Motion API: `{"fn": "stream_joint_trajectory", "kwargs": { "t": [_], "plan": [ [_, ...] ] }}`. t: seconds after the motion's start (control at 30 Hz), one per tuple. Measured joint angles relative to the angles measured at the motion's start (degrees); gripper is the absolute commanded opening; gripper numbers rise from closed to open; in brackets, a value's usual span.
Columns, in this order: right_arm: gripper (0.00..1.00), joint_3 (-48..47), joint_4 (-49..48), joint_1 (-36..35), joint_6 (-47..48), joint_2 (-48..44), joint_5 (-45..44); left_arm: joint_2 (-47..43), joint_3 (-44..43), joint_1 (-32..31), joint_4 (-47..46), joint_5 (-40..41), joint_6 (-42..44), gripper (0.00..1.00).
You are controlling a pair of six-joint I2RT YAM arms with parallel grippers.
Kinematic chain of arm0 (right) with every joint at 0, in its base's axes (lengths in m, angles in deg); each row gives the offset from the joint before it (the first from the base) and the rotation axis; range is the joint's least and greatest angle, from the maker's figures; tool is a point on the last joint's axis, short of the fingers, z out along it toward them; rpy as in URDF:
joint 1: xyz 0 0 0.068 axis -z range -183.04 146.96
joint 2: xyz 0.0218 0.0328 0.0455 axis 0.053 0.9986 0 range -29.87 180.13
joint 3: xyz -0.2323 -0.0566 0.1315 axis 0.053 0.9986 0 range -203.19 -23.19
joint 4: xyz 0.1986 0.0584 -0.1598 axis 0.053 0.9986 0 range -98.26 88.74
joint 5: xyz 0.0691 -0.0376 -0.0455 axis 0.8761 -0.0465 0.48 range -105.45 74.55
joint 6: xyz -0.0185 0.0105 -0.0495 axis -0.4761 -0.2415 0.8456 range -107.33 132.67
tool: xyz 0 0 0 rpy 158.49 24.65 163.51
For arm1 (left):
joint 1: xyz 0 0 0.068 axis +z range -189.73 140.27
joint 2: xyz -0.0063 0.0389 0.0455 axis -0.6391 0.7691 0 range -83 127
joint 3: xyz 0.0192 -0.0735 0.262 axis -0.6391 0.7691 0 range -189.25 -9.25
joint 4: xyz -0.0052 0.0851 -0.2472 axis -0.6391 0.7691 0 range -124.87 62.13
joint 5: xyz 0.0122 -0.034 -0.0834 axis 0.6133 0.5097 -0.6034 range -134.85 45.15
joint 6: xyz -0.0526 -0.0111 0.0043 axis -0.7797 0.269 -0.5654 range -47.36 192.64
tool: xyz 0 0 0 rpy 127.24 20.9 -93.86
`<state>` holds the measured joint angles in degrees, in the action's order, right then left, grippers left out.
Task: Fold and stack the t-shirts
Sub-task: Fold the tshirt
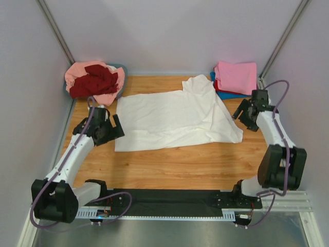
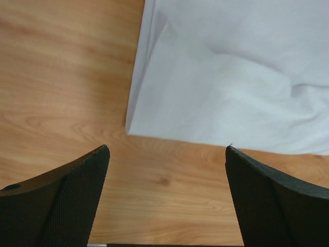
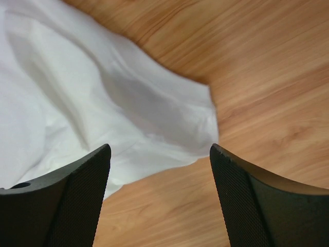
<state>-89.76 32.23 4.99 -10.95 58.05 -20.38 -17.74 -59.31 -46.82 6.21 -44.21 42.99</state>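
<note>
You see soft, matt off-white cloth in the t-shirt (image 1: pixel 169 118), smooth, faintly sheened wood grain on the table (image 1: pixel 180 164), and matt black, finely dimpled plastic-looking fingers (image 2: pixel 67 206) on the left gripper (image 2: pixel 167 147).

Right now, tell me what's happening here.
Two arms are folding t-shirts. The off-white t-shirt lies spread on the table; the left gripper and right gripper hang open and empty at its left and right edges. A salmon-pink shirt and a dark red shirt fill the tub back left; a folded pink shirt tops a blue shirt back right.
</note>
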Motion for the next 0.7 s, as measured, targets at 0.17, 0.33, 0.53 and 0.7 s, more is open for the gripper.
{"fn": "stream_joint_trajectory", "kwargs": {
  "t": [0.17,0.33,0.53,0.7],
  "plan": [
    [0.8,16.3,-5.4,-1.3,-6.6,-15.8,10.1,-5.1,13.4,0.1,-4.1,-2.1,-7.0,1.0],
    [0.78,24.6,-8.2,-0.3,-9.9,-16.5,15.3,-4.0,18.8,0.1,-10.0,-3.8,-11.8,1.0],
    [0.77,26.1,-11.5,5.4,-11.2,-10.6,19.6,-0.6,20.0,0.1,-15.4,-3.8,-14.0,1.0],
    [0.76,26.0,-14.3,8.5,-13.3,-5.7,20.5,1.1,20.0,0.1,-18.5,-2.7,-15.0,1.0]
  ]
}}
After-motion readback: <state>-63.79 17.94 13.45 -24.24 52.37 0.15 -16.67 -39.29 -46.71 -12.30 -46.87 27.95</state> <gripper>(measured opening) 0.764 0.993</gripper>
